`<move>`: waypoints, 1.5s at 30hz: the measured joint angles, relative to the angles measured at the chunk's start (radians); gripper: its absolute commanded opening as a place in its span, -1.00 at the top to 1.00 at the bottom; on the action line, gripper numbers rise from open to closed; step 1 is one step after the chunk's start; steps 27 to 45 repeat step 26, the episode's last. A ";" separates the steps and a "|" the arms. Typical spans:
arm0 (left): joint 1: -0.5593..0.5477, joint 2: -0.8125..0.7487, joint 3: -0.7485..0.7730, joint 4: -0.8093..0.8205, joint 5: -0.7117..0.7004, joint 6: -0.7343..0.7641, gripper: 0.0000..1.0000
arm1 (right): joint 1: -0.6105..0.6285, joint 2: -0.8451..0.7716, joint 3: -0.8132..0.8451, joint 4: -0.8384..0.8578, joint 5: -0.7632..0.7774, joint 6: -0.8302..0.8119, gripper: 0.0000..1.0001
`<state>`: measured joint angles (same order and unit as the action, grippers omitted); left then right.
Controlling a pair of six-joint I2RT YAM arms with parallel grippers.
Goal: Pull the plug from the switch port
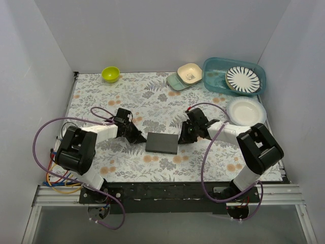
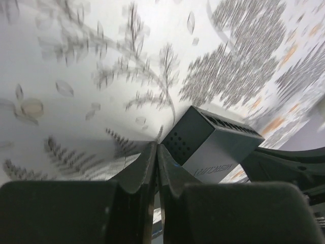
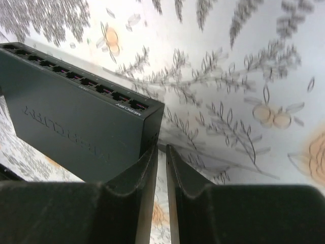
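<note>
The switch [image 1: 162, 143], a flat matte-black box, lies on the flowered tablecloth between my two grippers. My left gripper [image 1: 141, 138] is shut and empty, its tips just off the switch's left end; the left wrist view shows the gripper [image 2: 156, 147] at the vented end of the switch [image 2: 218, 147]. My right gripper [image 1: 182, 137] is shut and empty at the right end; in the right wrist view the gripper [image 3: 161, 148] sits at the corner of the switch [image 3: 76, 127]. The row of sockets [image 3: 76, 76] shows no plug or cable in it.
A green bowl [image 1: 110, 74] stands at the back left. At the back right are a beige bowl [image 1: 189, 73] on a pale green dish [image 1: 175, 83], a teal bin [image 1: 216, 81] holding a striped plate [image 1: 242, 79], and a white plate [image 1: 246, 111]. Purple arm cables loop beside both arms.
</note>
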<state>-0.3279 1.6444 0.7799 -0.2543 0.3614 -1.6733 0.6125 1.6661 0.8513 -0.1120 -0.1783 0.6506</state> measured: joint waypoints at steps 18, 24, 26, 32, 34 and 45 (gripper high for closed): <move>-0.104 -0.315 0.220 -0.248 -0.309 0.056 -0.96 | 0.071 -0.242 0.192 -0.266 0.341 -0.184 -0.97; -0.103 -0.320 0.194 -0.309 -0.372 0.058 -0.96 | 0.159 -0.563 0.081 -0.175 0.505 -0.265 -0.97; -0.104 -0.319 0.165 -0.320 -0.373 0.053 -0.97 | 0.174 -0.634 0.017 -0.153 0.532 -0.269 -0.97; -0.104 -0.319 0.165 -0.320 -0.373 0.053 -0.97 | 0.174 -0.634 0.017 -0.153 0.532 -0.269 -0.97; -0.104 -0.319 0.165 -0.320 -0.373 0.053 -0.97 | 0.174 -0.634 0.017 -0.153 0.532 -0.269 -0.97; -0.104 -0.319 0.165 -0.320 -0.373 0.053 -0.97 | 0.174 -0.634 0.017 -0.153 0.532 -0.269 -0.97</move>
